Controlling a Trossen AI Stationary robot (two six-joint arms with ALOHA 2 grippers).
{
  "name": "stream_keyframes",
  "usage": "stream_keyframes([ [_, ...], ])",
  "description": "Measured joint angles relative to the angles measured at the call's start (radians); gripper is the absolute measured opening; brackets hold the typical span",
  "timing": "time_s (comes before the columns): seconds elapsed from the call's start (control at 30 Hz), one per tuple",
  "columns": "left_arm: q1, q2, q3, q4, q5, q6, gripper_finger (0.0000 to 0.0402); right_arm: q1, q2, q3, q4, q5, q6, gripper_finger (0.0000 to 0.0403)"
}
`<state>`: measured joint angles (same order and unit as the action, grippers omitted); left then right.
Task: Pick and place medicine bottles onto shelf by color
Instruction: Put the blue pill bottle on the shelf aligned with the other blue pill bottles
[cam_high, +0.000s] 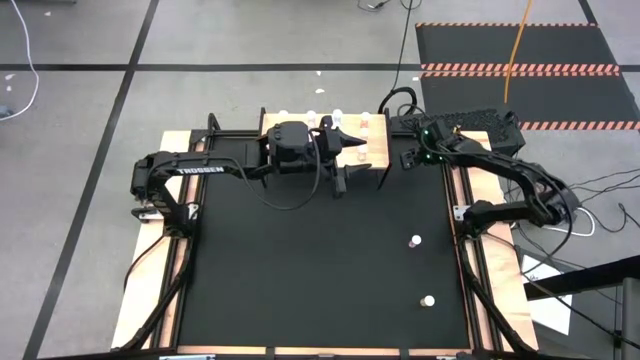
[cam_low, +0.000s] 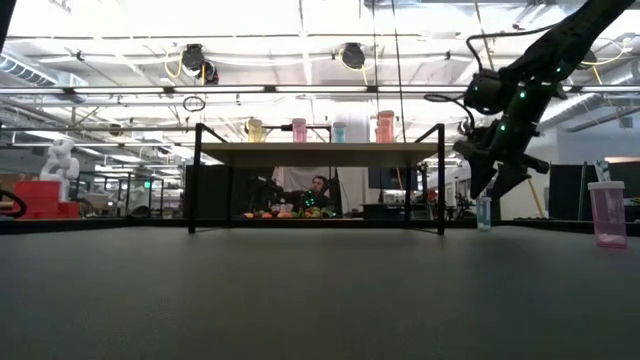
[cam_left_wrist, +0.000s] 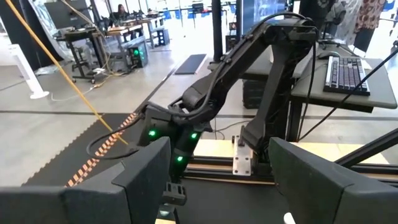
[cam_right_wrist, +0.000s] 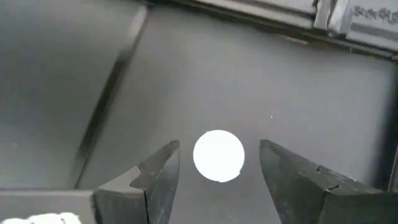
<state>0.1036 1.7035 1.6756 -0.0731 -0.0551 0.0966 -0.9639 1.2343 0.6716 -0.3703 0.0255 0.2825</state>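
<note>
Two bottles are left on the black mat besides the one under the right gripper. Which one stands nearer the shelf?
The bottle mid-mat by the right edge is nearer the shelf; in the low view it looks pink. The other bottle stands closer to the table's front.

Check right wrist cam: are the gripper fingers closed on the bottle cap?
No. The right gripper is open, its fingers standing clear on either side of the white bottle cap.

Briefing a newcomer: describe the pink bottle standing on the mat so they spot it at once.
On the black mat, on the right arm's side, three bottles stand loose. The pink bottle is the middle one; its neighbour nearer the shelf is blue-green.
</note>
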Motion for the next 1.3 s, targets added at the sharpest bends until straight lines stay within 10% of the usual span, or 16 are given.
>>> stream_keyframes([
  [0.8,-0.002,0.000,0.000,-0.006,0.000,-0.005,0.0273,-0.006,0.022,0.000,-0.012,0.003,0.011,0.0113],
  [1.3,0.006,-0.008,-0.001,-0.014,0.000,-0.027,0.0273,0.082,-0.397,0.094,-0.457,-0.001,0.067,0.0113],
])
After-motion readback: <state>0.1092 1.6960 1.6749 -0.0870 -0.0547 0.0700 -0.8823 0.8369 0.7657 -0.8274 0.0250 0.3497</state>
